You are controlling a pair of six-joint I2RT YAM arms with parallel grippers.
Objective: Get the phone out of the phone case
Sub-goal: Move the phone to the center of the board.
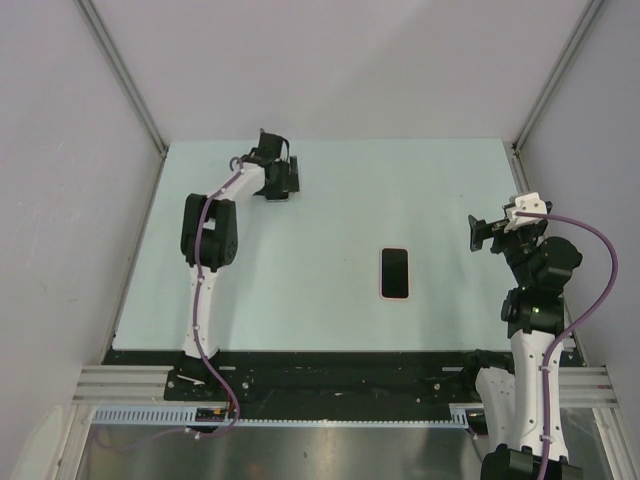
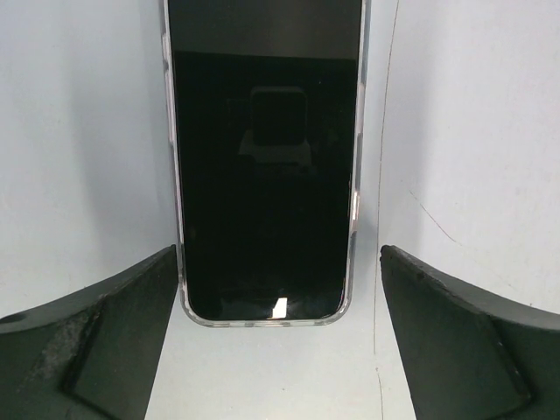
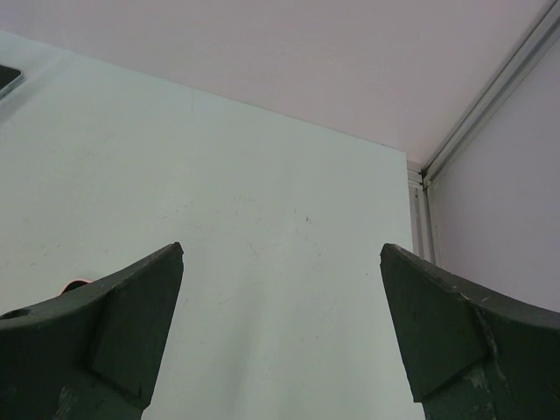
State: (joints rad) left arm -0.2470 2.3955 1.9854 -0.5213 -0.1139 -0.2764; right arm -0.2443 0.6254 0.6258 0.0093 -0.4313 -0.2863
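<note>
Two claws, and both stand wide open with nothing in them. Left of the phone (image 1: 396,272), and well apart from it in the overhead view, is the left claw (image 1: 283,176), toward the far side of the table (image 1: 300,300). The phone lies flat, screen up, in its pink-rimmed case (image 1: 396,298), near the middle of the table. Right of the phone, nearer to it but not touching, hangs the right claw (image 1: 480,233).

The phone seems not yet out, so I judge the step in hand is the approach. To do it well, one claw should press the case down at one end. The other should peel the rim off one corner first, rather than pull the whole phone at once.

One thing is hard to make out. The left wrist view shows a phone with a pale rim just between its fingers (image 2: 105,341). This agrees with the overhead view, where a second phone lies partly hidden under the left claw. The right wrist view cuts off a dark corner at its left edge.
</note>
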